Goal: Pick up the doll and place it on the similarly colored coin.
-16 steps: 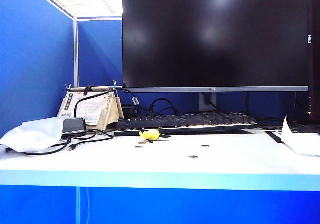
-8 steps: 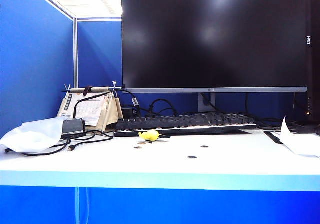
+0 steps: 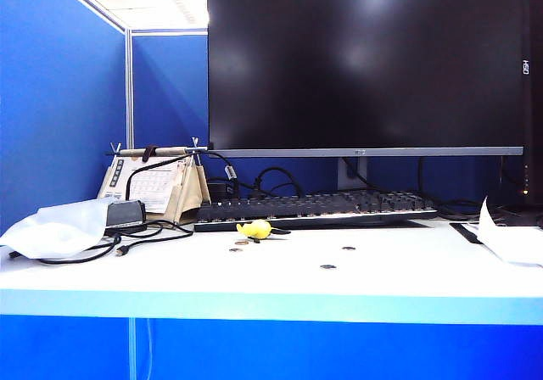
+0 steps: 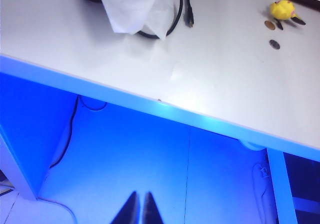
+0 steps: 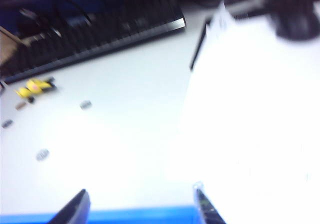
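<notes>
The yellow doll (image 3: 254,228) lies on the white table (image 3: 407,270), just in front of the keyboard. A brassy coin (image 3: 242,243) lies close beside the doll, apart from it. Three dark grey coins (image 3: 327,266) are scattered nearby. Neither gripper shows in the exterior view. In the left wrist view, the doll (image 4: 283,9) and brassy coin (image 4: 270,25) are far off. My left gripper (image 4: 140,198) is shut and empty, out beyond the table's front edge. My right gripper (image 5: 140,191) is open and empty over the front edge, far from the blurred doll (image 5: 34,88).
A black keyboard (image 3: 314,206) and a big monitor (image 3: 365,62) stand behind the doll. A white bag (image 3: 55,227), black cables (image 3: 153,231) and a desk calendar (image 3: 157,185) fill the left. White paper (image 3: 509,240) lies at the right.
A blurred grey arm part at the exterior view's top right has gone out of view. The doll and the coins have not moved.
</notes>
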You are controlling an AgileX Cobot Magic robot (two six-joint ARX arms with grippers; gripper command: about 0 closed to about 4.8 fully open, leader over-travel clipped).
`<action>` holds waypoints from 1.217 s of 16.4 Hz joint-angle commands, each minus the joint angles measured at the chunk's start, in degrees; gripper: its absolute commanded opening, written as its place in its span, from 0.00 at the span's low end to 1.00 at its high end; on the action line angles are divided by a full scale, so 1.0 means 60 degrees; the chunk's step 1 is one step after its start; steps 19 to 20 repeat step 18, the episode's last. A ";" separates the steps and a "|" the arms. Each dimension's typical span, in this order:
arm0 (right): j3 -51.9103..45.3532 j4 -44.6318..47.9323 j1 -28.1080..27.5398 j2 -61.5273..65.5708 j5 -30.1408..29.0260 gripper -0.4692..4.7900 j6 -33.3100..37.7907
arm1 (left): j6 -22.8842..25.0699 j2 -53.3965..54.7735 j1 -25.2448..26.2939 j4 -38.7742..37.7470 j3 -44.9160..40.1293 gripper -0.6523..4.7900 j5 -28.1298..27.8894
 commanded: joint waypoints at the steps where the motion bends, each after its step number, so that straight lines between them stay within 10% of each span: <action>1: -0.0619 0.0157 0.0004 0.0015 0.0015 0.60 0.0131 | 0.0324 0.0015 0.0007 -0.0113 -0.0029 0.17 -0.0397; 4: -0.0623 0.0248 0.0011 0.0087 0.0204 0.60 0.0022 | 0.1759 0.0025 -0.0004 -0.0095 -0.0033 0.17 -0.0273; 11: -0.0627 0.0240 0.0022 0.0091 0.0240 0.60 -0.0015 | 0.1515 0.0018 0.0000 0.0313 -0.0033 0.17 -0.0284; 14: -0.0627 0.0240 0.0018 0.0095 0.0237 0.15 -0.0011 | 0.1515 0.0018 0.0000 0.0321 -0.0033 0.17 -0.0284; 20: -0.0623 0.0248 0.0022 0.0073 0.0200 0.15 0.0011 | 0.1515 0.0018 0.0000 0.0321 -0.0033 0.17 -0.0284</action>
